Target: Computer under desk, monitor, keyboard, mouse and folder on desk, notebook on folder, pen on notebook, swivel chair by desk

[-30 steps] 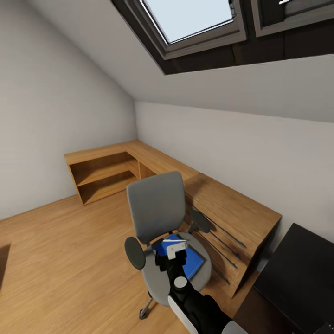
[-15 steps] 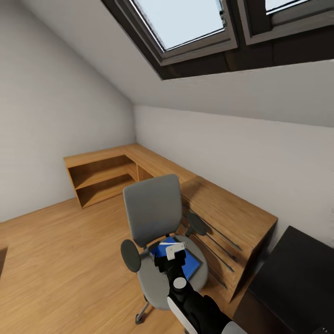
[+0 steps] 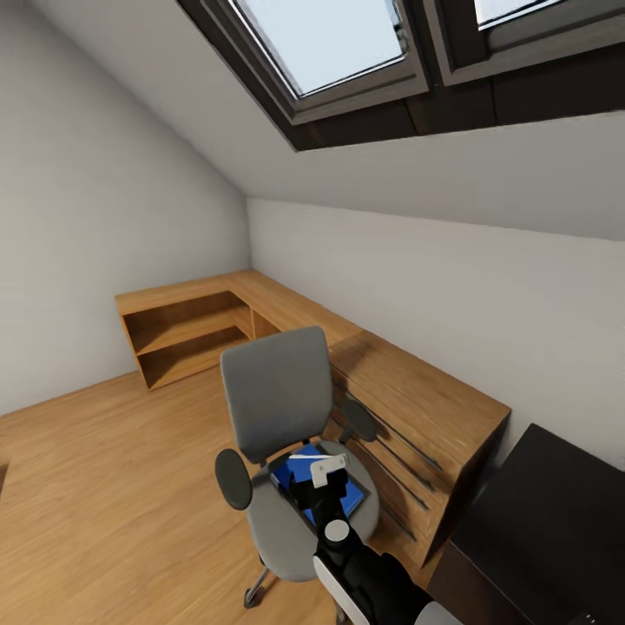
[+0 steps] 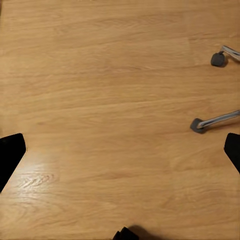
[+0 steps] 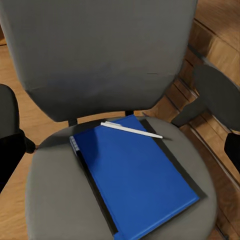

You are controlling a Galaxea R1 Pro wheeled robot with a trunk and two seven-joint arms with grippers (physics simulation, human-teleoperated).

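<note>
1. Low in the head view, just right of centre, the right arm reaches forward; its right gripper (image 3: 323, 476) hangs over the seat of the swivel chair (image 3: 276, 395), apart from everything on it.
2. In the right wrist view its dark fingers (image 5: 10, 150) show at both side edges, spread wide with nothing between them.
3. The left gripper's fingers (image 4: 11, 152) likewise sit at opposite edges of the left wrist view, spread apart over bare wooden floor (image 4: 100, 100), with two chrome chair legs at the right edge.
4. On the seat lies the blue folder (image 5: 132, 175), resting on a dark notebook (image 5: 95, 192) whose edges show around it.
5. A white pen (image 5: 131, 130) lies across the folder's far corner, near the backrest.
6. At lower right of the head view shows a corner of the black bench (image 3: 547, 521).
7. Beyond the chair, a light-wood shelving counter (image 3: 260, 304) runs along the walls.
</note>
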